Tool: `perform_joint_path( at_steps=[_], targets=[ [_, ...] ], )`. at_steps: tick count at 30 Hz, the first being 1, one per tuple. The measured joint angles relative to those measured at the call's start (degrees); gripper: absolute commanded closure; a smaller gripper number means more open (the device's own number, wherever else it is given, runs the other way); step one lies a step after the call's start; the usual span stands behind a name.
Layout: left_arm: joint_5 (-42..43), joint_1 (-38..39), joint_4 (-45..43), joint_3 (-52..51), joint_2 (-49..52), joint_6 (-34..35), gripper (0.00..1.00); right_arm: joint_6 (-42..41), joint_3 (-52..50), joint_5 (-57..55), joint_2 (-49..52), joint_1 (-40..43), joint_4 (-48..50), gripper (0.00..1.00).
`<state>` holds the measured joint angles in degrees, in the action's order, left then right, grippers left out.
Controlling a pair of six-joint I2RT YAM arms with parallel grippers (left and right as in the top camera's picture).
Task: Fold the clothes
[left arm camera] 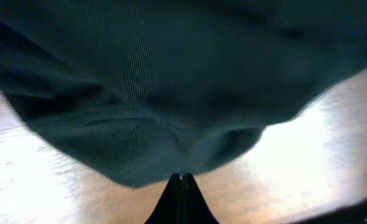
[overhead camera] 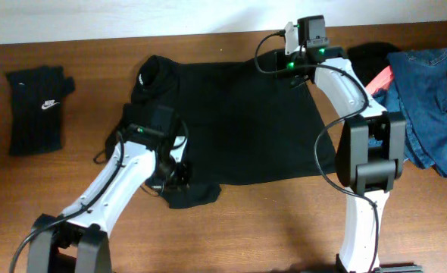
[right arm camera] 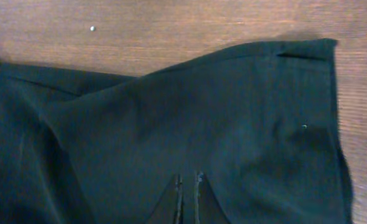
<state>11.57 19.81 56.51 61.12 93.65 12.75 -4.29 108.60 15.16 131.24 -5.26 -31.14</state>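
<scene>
Four other garments lie around the black shirt [overhead camera: 239, 114], which is spread over the middle of the worktop [overhead camera: 269, 220]. A folded black swoosh-marked piece [overhead camera: 38, 108] sits well apart at the far left. Blue denim [overhead camera: 428, 98] and a coral-pink piece [overhead camera: 382, 78] are heaped just beside the right arm. The left arm reaches in low, its left claw [left arm camera: 183, 180] clenched on the shirt's raised near-left edge. The right arm arches to the far edge, its right claw [right arm camera: 188, 183] closed with its tips on the cloth; whether it pinches any cannot be told.
</scene>
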Motion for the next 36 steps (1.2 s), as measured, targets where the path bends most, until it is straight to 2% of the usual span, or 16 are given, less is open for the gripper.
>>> perform_joint_path(
  at_steps=[5,18,36],
  targets=[
    [0.70,0.00,-5.44,-5.27,0.00,0.79,1.00,-0.17,0.55,-0.04,1.07,-0.04,2.03,0.96],
    [-1.11,0.00,-10.80,-7.98,0.00,1.90,0.99,-0.26,0.81,-0.26,6.58,-0.04,6.36,0.96],
    [-3.30,0.00,-8.37,-11.02,0.00,3.37,0.99,-2.01,0.96,-0.26,10.60,-0.04,12.46,0.96]
  ],
)
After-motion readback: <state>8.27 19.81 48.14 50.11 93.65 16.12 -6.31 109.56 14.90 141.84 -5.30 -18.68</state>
